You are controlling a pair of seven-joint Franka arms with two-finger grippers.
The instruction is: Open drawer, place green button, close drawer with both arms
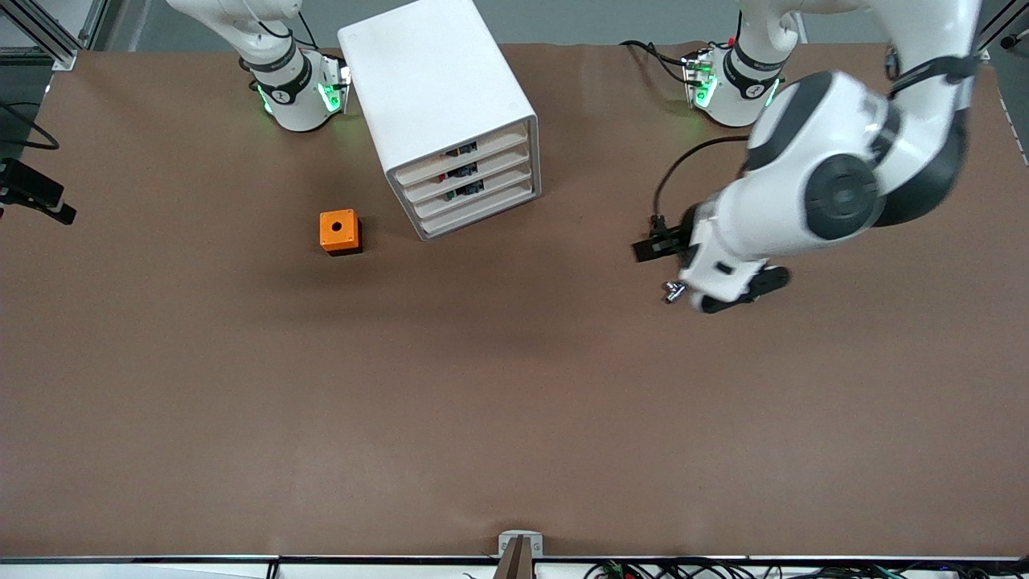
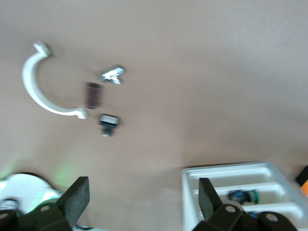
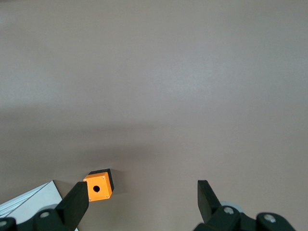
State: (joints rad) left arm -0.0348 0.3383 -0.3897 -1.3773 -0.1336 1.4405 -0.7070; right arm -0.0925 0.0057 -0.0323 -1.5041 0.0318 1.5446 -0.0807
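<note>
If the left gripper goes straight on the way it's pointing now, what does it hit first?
Most likely bare table. The left gripper is open, and the brown surface fills the gap between its fingers. The small parts, including the white-capped button, lie off to one side of that line, though depth is hard to judge.

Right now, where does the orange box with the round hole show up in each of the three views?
Front view: the orange box sits on the table beside the white cabinet, toward the right arm's end.
Left wrist view: only an orange sliver at the picture's edge, probably the box.
Right wrist view: low in the picture.
Shared landmark: the white cabinet.
</note>
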